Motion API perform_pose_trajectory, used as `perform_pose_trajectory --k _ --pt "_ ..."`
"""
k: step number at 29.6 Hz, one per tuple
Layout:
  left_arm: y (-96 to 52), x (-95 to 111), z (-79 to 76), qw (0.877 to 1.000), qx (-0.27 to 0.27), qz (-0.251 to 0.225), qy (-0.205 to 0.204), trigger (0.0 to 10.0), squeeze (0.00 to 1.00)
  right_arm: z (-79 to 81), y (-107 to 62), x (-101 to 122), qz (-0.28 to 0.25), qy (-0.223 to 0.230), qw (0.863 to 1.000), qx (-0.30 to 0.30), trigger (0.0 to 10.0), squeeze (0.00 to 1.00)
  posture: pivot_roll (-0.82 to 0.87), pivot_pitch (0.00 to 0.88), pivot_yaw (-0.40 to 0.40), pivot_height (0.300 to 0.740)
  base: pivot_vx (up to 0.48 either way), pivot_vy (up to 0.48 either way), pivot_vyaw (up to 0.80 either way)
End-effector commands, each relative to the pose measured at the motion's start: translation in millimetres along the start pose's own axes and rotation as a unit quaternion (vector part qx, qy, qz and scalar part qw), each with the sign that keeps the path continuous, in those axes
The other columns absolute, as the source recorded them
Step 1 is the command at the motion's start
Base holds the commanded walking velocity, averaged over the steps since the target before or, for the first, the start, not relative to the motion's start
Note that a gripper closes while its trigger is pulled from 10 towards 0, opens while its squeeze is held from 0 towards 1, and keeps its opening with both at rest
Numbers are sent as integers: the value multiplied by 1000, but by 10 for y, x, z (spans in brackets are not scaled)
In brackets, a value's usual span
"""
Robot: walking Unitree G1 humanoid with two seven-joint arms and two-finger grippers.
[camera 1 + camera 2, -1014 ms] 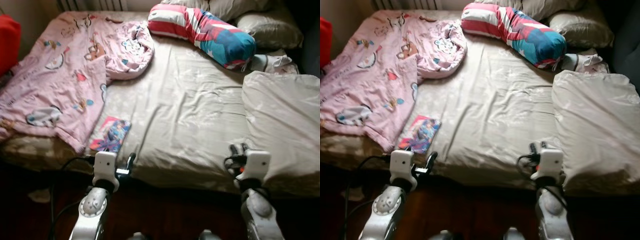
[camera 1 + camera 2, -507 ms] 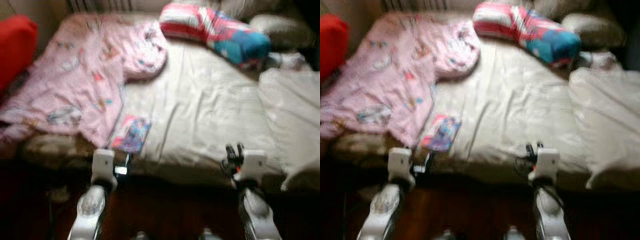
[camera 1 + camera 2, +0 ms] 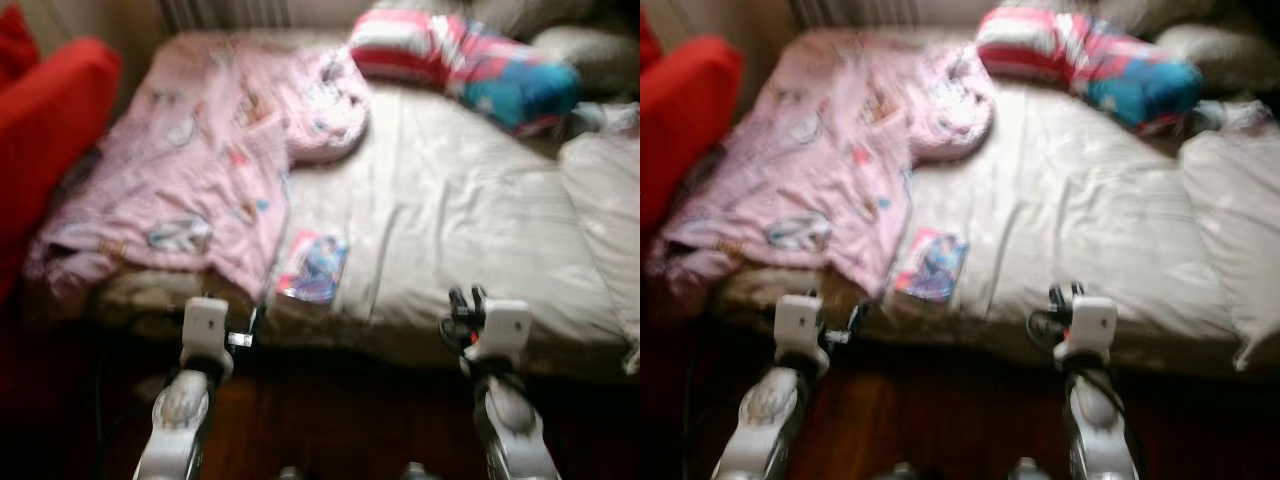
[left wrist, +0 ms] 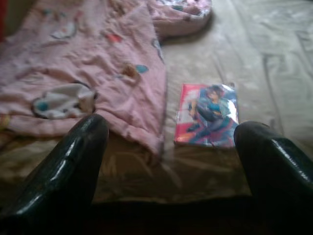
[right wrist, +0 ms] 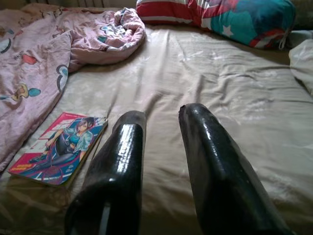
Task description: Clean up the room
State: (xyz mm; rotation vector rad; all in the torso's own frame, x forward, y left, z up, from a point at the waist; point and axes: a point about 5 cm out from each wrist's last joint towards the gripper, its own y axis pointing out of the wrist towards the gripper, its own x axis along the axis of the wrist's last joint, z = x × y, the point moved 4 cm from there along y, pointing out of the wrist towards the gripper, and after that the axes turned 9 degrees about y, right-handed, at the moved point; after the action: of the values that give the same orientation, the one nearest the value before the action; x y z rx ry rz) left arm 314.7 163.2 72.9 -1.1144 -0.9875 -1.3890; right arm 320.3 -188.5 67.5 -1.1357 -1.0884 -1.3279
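Note:
A colourful comic book (image 3: 313, 268) lies flat on the beige bed sheet (image 3: 470, 200) near the bed's front edge, just beside the hem of a rumpled pink patterned blanket (image 3: 220, 160). My left gripper (image 4: 173, 127) is held low in front of the bed edge, open wide, with the book (image 4: 208, 115) straight ahead between its fingers' line of sight. My right gripper (image 5: 162, 111) hovers at the bed edge further right, with its fingers a narrow gap apart and nothing between them. The book (image 5: 58, 152) lies off to its left side.
A red, white and blue striped pillow (image 3: 470, 70) lies at the head of the bed. A pale pillow (image 3: 610, 200) sits at the right edge. A red armchair (image 3: 45, 130) stands left of the bed. Dark wooden floor (image 3: 340, 420) runs under my arms.
The whole picture has shifted right, so the camera has swung left; more of the red armchair shows. Both grippers have moved left along the bed edge.

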Motion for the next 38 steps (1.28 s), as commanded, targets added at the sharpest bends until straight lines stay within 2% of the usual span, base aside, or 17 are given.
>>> perform_pose_trajectory --k 1,21,38 --pt "-25 -59 -7 1000 -4 13 0 10000 0 -41 -51 -56 9 1 1000 -8 10000 0 -79 190 65 740 0 356 0" --pt "-25 -55 5 1000 -1 12 -1 10000 0 -32 -45 -53 9 2 1000 -7 10000 0 -78 201 62 740 0 349 0" --pt "-29 -58 -26 1000 -8 10 -3 10000 0 13 -44 -69 11 6 1000 4 10000 0 -77 204 61 740 0 0 0"
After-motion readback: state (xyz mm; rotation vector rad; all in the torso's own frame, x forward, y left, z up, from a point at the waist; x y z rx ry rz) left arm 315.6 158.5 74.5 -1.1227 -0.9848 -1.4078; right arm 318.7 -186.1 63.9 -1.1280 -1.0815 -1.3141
